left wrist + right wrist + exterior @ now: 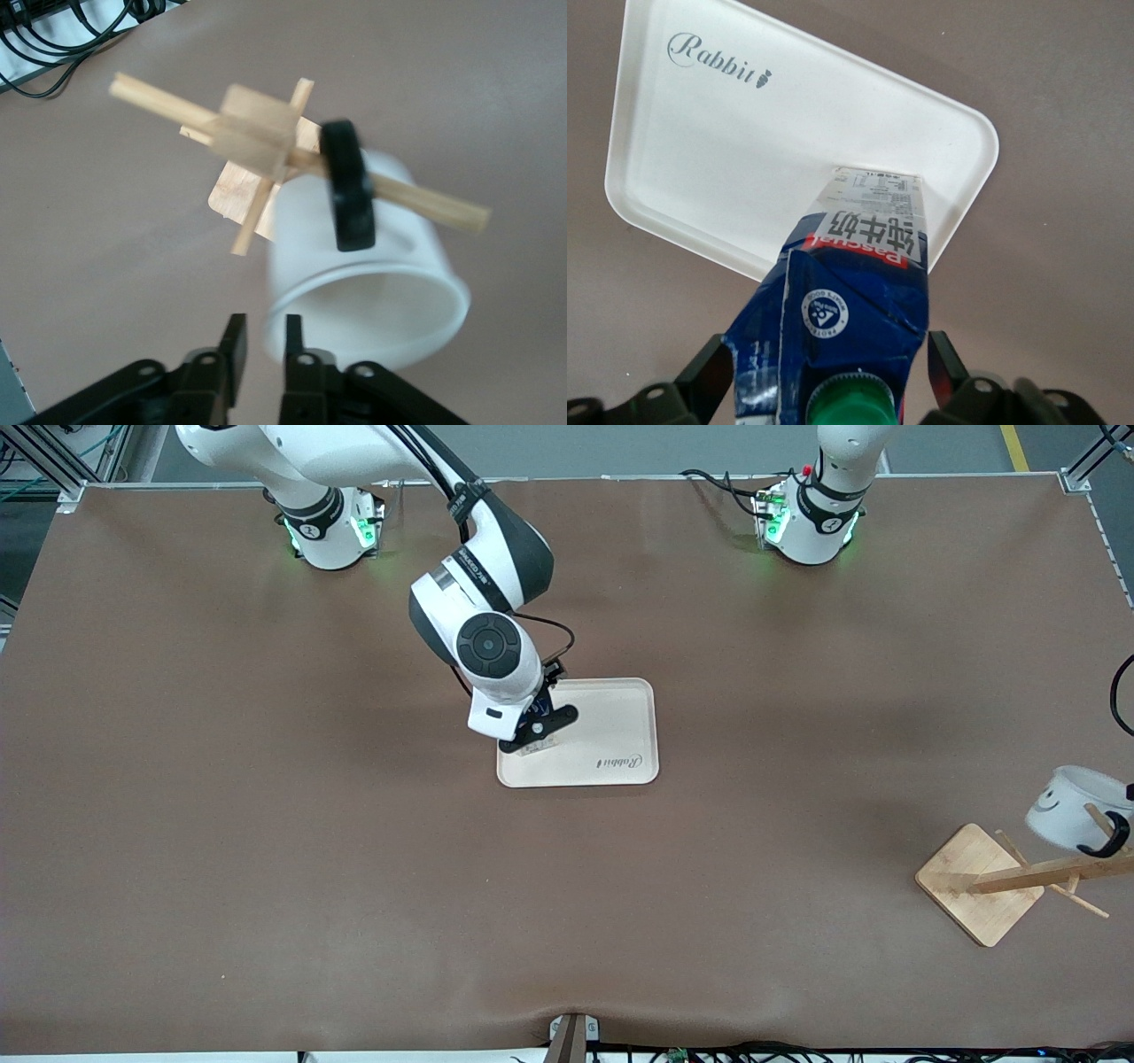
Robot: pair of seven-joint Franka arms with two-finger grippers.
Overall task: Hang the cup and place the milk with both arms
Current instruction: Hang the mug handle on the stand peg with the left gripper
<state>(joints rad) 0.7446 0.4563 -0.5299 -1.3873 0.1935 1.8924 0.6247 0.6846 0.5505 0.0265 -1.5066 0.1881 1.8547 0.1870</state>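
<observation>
Brown tabletop (266,824); left fingers (232,341) part-open by cup (372,292); right fingers (946,350) astride milk (850,301).

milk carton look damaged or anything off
Yes. The milk carton, standing on the white tray between the right gripper fingers, has a dented, creased blue upper part. The cup hangs tilted on the wooden rack, as intended.

High front view over the table (266,824); close wrist views downward.
</observation>
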